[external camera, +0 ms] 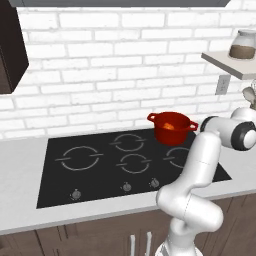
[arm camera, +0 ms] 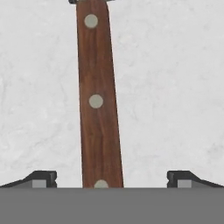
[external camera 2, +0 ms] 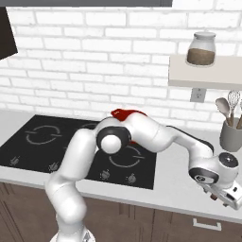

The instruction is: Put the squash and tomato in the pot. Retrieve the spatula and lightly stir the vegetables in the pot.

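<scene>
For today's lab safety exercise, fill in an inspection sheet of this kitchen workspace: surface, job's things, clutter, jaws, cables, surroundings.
Surface: pale grey counter with a black cooktop set in it.
Job's things: red pot on the cooktop's back right burner, something orange inside; brown wooden spatula handle with rivets lies flat on the counter.
Clutter: grey utensil holder with tools.
Jaws: gripper open, astride the handle, not touching it.
Cables: nothing seen.
Surroundings: white brick wall; shelf bearing a jar; wall outlet.

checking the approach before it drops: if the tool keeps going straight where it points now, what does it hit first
Most likely the wooden spatula handle, which lies on the pale counter centred between the open tool fingers. Depth is unclear from the hand view, but nothing else sits in that line.
</scene>
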